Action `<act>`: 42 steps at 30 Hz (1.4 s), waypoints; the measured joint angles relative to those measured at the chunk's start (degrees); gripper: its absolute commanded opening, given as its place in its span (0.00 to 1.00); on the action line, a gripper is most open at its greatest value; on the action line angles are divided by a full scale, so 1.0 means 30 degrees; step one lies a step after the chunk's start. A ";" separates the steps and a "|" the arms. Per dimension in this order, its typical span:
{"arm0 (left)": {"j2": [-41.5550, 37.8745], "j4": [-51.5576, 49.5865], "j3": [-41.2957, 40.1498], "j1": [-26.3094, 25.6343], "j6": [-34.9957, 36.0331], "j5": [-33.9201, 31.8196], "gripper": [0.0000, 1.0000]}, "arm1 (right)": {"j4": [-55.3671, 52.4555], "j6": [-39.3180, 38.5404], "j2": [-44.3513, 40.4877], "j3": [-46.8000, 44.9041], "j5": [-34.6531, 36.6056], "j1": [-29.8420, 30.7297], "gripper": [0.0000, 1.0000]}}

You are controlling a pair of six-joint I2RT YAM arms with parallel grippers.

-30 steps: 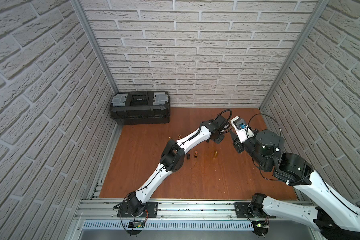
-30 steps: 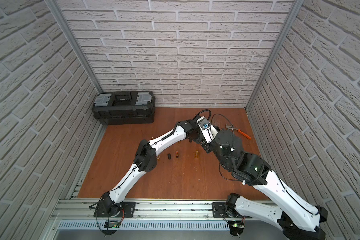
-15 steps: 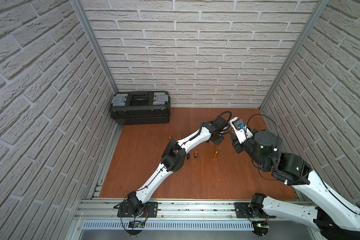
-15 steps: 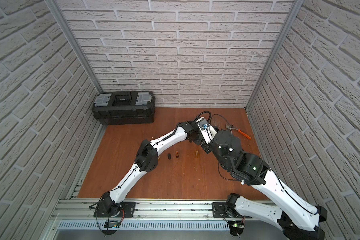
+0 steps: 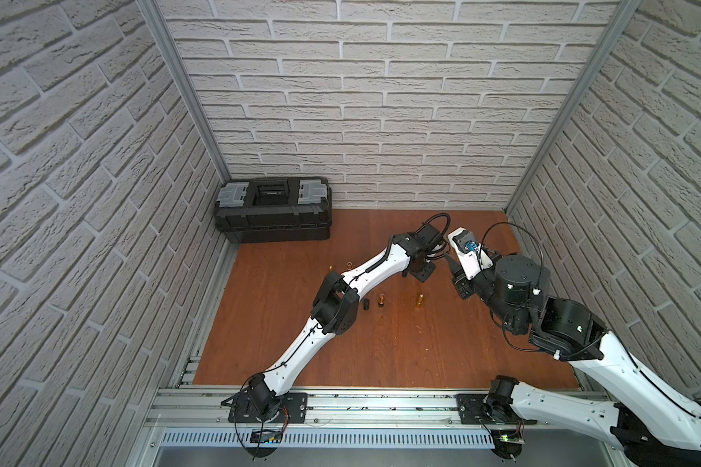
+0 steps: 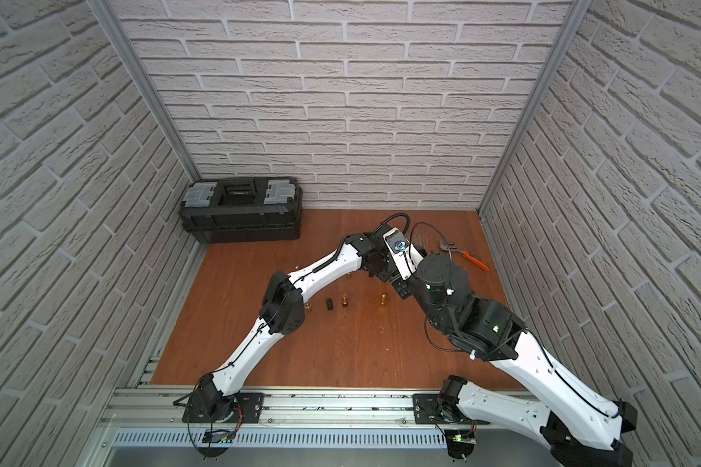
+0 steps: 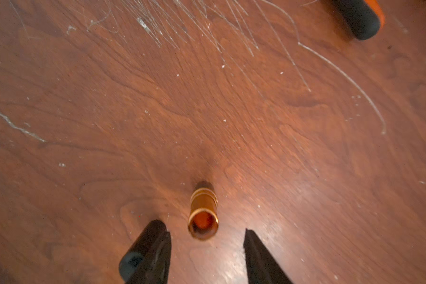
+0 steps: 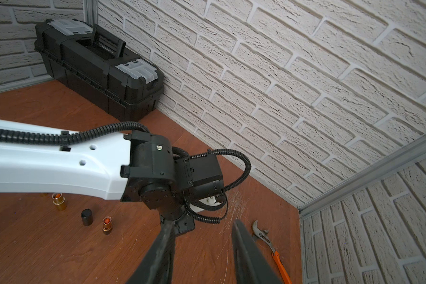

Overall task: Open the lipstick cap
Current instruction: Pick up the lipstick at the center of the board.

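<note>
Found the small gold cylindrical lipstick tube [image 7: 203, 216] upright on the brown wooden table [image 7: 231, 110], cap off, untouched between the jaws of the parted, empty left pincer [image 7: 205, 228]. Judged light, rigid, slick, easily tipped; best pinched low on its barrel. Saw the right pincer [image 8: 202, 223] parted, empty.

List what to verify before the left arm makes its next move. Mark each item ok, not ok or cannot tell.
1. Left gripper jaws apart, with a gap on each side of the lipstick: ok.
2. Lipstick upright on the table: ok.
3. Cap off, red stick showing in the tube: ok.
4. Right gripper open with nothing between its jaws: ok.
5. Where this lipstick's cap is: cannot tell. A black cap stands beside another open lipstick.
6. Pliers lying apart from the lipstick: ok.
</note>
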 measured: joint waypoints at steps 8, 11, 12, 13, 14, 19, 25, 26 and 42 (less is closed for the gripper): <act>-0.2922 -0.2259 -0.0852 -0.0022 -0.0539 0.1778 0.48 | -0.0160 0.0226 0.0044 0.0160 0.1020 0.0000 0.40; -0.4022 -0.2361 -0.2754 -0.0401 -0.0612 0.1887 0.48 | -0.0226 0.0372 0.0299 0.0284 0.1231 0.0000 0.40; -0.4211 -0.2397 -0.3257 -0.0590 -0.0663 0.1931 0.48 | -0.0226 0.0423 0.0386 0.0306 0.1260 0.0000 0.40; -0.4262 -0.2441 -0.3606 -0.0787 -0.0678 0.1989 0.48 | -0.0240 0.0430 0.0459 0.0321 0.1268 0.0000 0.40; -0.4262 -0.2477 -0.3898 -0.0991 -0.0685 0.2047 0.48 | -0.0226 0.0437 0.0532 0.0328 0.1268 0.0000 0.40; -0.4226 -0.2703 -0.4422 -0.1698 -0.0670 0.2164 0.49 | -0.0226 0.0444 0.0816 0.0364 0.1253 0.0000 0.40; -0.3876 -0.2710 -0.4306 -0.1865 -0.0663 0.2186 0.49 | -0.0299 0.0437 0.0984 0.0474 0.1246 0.0000 0.40; -0.3723 -0.2710 -0.4291 -0.1865 -0.0663 0.2171 0.49 | -0.0299 0.0437 0.0991 0.0474 0.1246 0.0000 0.40; -0.2186 -0.2586 -0.3985 -0.1865 -0.0656 0.2047 0.48 | -0.0313 0.0430 0.1188 0.0481 0.1224 0.0000 0.40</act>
